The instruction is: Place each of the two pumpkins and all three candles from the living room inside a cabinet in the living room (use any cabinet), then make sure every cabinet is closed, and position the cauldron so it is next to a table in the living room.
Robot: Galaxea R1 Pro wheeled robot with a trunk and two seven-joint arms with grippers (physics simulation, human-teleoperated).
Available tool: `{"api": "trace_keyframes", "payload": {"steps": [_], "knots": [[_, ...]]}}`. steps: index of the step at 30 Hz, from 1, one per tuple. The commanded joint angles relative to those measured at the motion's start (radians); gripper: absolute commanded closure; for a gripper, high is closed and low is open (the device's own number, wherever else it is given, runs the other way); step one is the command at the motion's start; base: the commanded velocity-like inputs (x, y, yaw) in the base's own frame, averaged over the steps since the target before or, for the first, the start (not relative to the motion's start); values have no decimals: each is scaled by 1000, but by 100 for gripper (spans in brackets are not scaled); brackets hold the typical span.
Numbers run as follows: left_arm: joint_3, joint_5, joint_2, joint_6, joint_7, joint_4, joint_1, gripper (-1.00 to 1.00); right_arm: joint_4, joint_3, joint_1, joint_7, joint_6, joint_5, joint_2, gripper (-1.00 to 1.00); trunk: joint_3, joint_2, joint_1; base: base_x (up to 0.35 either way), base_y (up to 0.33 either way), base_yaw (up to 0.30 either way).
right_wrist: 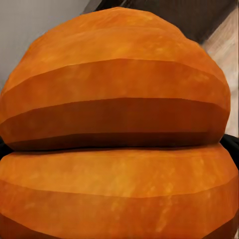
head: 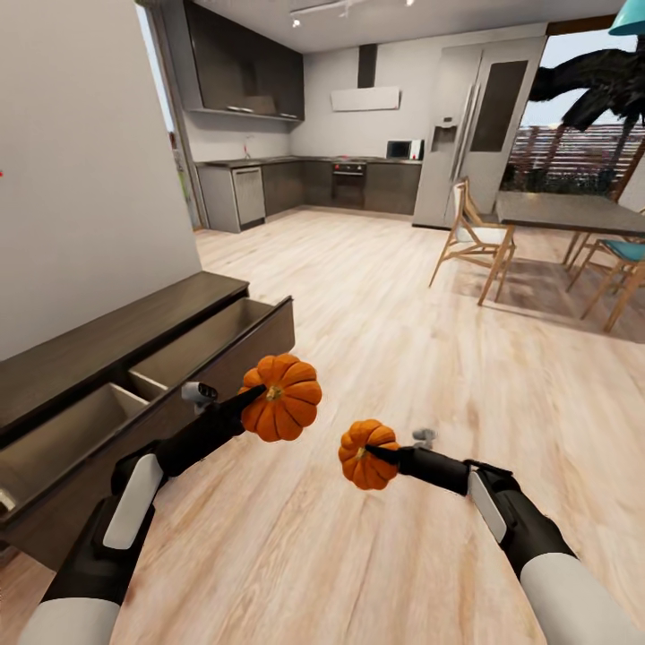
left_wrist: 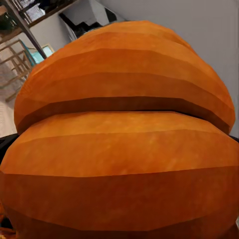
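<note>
Both pumpkins in hand, neither stowed yet. Left gripper (head: 257,400) pinches the larger pumpkin (head: 280,397) at frame centre, just beside the open cabinet (head: 107,345) drawers at lower left. Right gripper (head: 381,454) pinches the smaller pumpkin (head: 366,454). Candles, cauldron, closing remain. Pale wood floor (head: 358,313); kitchen behind, dining table (head: 564,210) upper right.

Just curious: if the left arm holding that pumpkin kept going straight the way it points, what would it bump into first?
Probably nothing soon: the left gripper with its pumpkin points past the cabinet's open drawer over bare floor, though depth is unclear.
</note>
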Motion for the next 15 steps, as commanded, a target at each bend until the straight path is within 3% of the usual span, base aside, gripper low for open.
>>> {"api": "trace_keyframes", "payload": {"steps": [1,4,8,15], "knots": [[0,7,0,3,-2,0,0,100,0,-4,0,40,24,-2,-4,100,1,0,0,330,-49,228],[0,8,0,3,-2,0,0,100,-4,-50,-3,142,140,-22,-32,100,4,0,0,330,-64,234],[-1,5,-2,3,0,0,0,100,-42,-219,-5,207,254,-145,-60,100,7,0,0,330,-77,244],[-4,4,-5,-13,1,40,0,100,-45,-230,-5,215,263,-167,-77,100,14,0,0,330,-81,248]]}}
